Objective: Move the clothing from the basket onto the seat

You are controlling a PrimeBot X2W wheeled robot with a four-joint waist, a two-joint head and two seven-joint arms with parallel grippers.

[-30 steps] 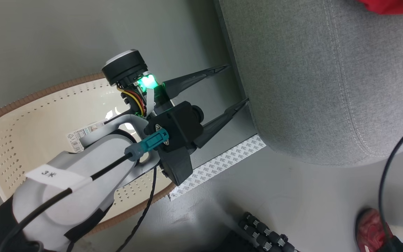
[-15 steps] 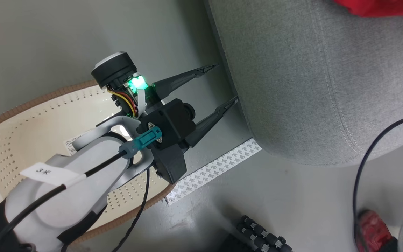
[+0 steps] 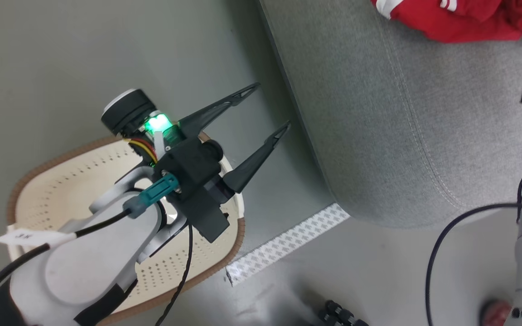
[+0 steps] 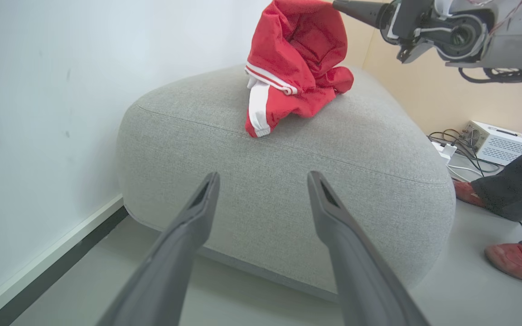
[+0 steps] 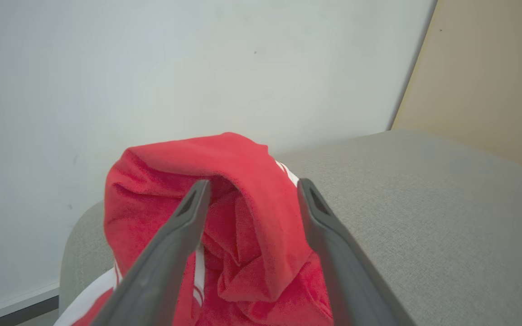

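The red clothing point(image 4: 297, 59) with white bands lies bunched on top of the grey seat point(image 4: 369, 149). Its top fold stands up between the spread fingers of my right gripper point(image 5: 253, 182), which is open just above the clothing point(image 5: 243, 253). In the head view the clothing point(image 3: 460, 18) shows at the top right on the seat point(image 3: 379, 113). My left gripper point(image 3: 271, 105) is open and holds nothing, over the floor between the basket point(image 3: 238, 226) and the seat's side. My left arm hides part of the basket, and the inside that shows is bare.
A patterned tape strip point(image 3: 288, 240) lies on the floor by the seat's corner. A person's leg point(image 4: 510, 185) and red shoe point(image 4: 514, 262) stand right of the seat. A white box point(image 4: 496, 142) with cables sits behind, and a wall runs along the seat's left.
The head camera has shifted, so more of the clothing and my right arm now show. My left gripper's tips, earlier at the seat's side, now stand a little apart from it.
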